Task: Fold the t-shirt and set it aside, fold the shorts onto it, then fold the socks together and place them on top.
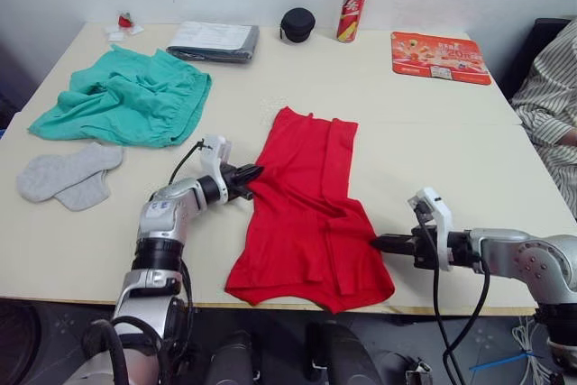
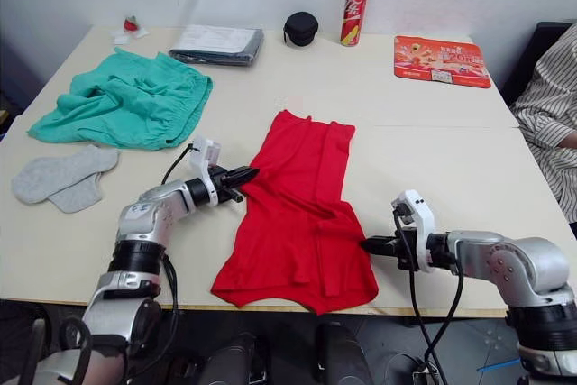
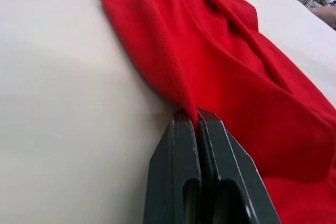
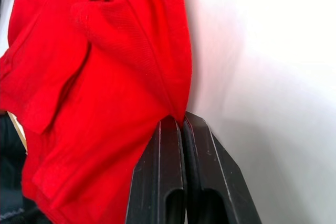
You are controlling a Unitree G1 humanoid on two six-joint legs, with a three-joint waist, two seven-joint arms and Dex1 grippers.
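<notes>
- The left gripper (image 1: 251,175) is closed on the left edge of the t-shirt (image 1: 306,214).
- The right gripper (image 1: 379,242) is closed on its right edge; the cloth lies between both.

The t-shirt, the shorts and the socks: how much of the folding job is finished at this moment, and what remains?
Done: the red t-shirt looks folded lengthwise into a narrow strip. In hand: the left hand and the right hand each pinch one edge of it. Left: finishing this fold and setting it aside; the teal-green shorts lie crumpled and the grey socks lie unfolded on the table.
</notes>
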